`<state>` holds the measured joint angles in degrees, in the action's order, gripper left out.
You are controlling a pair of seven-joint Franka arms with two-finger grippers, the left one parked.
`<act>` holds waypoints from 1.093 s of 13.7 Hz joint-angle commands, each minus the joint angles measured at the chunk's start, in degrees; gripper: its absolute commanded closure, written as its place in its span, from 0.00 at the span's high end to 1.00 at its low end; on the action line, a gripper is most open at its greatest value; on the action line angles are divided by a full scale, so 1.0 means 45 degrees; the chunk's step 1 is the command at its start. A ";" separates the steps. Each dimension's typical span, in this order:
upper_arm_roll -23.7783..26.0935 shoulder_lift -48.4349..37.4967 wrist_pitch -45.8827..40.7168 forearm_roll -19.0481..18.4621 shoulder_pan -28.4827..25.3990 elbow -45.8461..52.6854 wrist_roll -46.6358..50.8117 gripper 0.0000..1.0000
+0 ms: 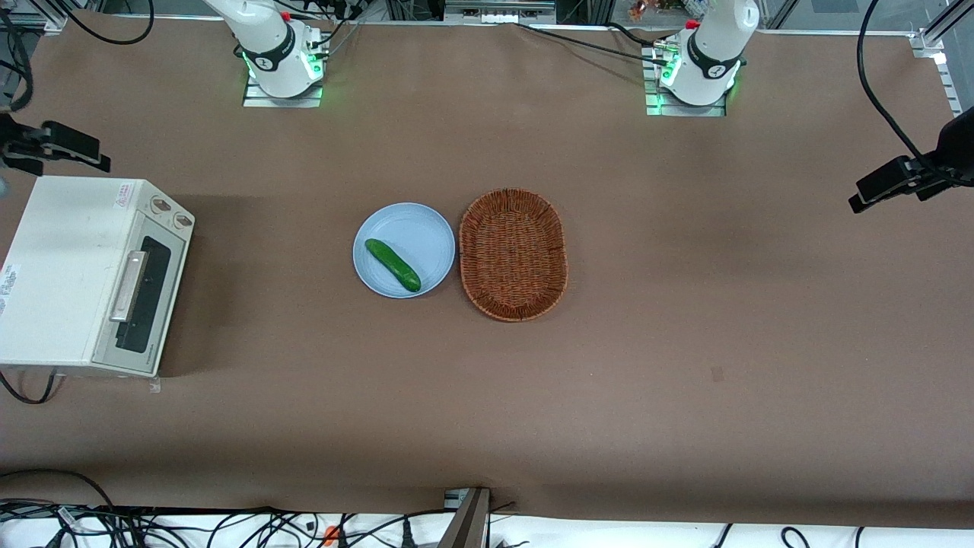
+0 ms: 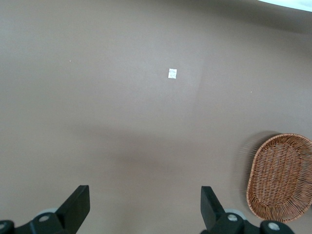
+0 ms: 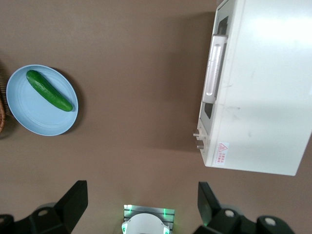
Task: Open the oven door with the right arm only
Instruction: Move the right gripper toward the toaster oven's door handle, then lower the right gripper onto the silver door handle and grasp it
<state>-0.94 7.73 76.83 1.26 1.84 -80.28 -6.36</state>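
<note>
A matt brown cloth-like cover is seen on the table [image 1: 685,365]. The oven door [image 1: 142,297] is framed in cream around dark glossy glass; the gripper [image 3: 141,204], above the table, fingers spread, looks matt black plastic. The basket [image 1: 514,255] is woven wicker, the plate [image 1: 415,228] smooth.

Oven door [image 3: 213,78] edge-on, its glass barely visible; claw [image 3: 141,202] with fingertips alone in frame.

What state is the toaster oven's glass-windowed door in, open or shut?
Shut. The cream-framed oven door sits flush against the cream toaster oven, bar handle against its face. The black gripper hangs open above the table, touching nothing.
</note>
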 commanded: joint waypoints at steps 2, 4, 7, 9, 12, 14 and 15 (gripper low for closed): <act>0.0054 0.0955 -0.0101 -0.0181 -0.0446 -0.0109 0.0082 1.00; 0.0053 0.1638 0.0016 -0.0259 -0.0662 -0.0109 0.0200 0.96; 0.0053 0.2654 0.0405 -0.1385 -0.1245 -0.0128 0.1314 0.79; 0.0053 0.3143 0.0601 -0.2559 -0.1773 -0.0148 0.1354 0.53; 0.0034 0.3826 0.0953 -0.3499 -0.1796 -0.0148 0.1276 0.18; 0.0034 0.4237 0.1148 -0.4571 -0.1796 -0.0148 0.1159 0.04; 0.0034 0.4452 0.1304 -0.5002 -0.1757 -0.0148 0.1158 0.00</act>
<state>-0.85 26.35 81.78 -17.80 -6.40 -81.25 -0.75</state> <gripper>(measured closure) 0.868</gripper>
